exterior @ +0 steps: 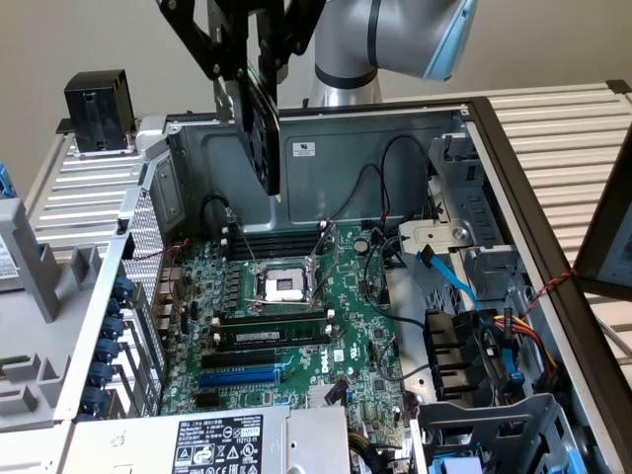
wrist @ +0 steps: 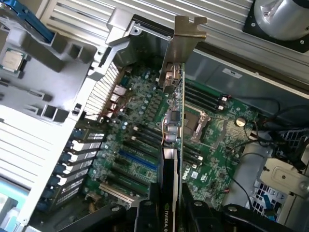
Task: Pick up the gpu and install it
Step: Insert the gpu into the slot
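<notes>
While the black gripper (exterior: 249, 71) grips the gpu (exterior: 262, 133), a small green card with black fan shroud and silver end bracket, the card hangs on edge above the large green motherboard (exterior: 296, 326). Picking up is done; I judge the installing not yet done, since the card touches no slot.

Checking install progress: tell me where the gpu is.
In the exterior view's upper left, the gpu hangs in the claw above the motherboard, not yet seated.
</notes>
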Action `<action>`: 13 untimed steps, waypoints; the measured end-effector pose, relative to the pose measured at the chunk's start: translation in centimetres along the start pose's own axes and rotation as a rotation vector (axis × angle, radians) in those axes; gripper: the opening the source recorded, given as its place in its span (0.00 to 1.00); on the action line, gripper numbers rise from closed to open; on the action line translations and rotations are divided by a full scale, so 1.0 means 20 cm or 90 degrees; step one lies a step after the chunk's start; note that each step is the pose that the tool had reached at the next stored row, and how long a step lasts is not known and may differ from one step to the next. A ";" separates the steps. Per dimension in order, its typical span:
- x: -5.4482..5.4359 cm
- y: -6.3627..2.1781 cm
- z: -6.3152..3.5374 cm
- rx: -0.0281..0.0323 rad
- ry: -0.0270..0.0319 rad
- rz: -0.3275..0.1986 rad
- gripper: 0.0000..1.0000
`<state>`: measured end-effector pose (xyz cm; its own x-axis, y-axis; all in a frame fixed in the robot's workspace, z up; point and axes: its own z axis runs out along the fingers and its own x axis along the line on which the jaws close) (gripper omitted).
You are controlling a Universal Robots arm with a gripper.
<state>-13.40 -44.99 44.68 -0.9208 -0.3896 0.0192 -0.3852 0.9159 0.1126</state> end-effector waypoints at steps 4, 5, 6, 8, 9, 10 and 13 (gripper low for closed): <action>0.00 0.000 0.004 0.0017 0.0032 -0.046 0.27; 0.00 -0.001 0.005 0.0019 0.0041 -0.058 0.27; 0.00 -0.001 0.007 0.0016 0.0049 -0.069 0.27; 0.00 -0.001 0.010 0.0005 0.0067 -0.093 0.27; 0.00 -0.001 0.012 -0.0002 0.0075 -0.104 0.27; 0.00 -0.002 0.014 -0.0007 0.0084 -0.115 0.27; 0.00 -0.002 0.021 -0.0022 0.0111 -0.150 0.27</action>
<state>-13.40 -44.99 44.26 -0.8045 -0.5939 0.0092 -0.5888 0.7994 0.1193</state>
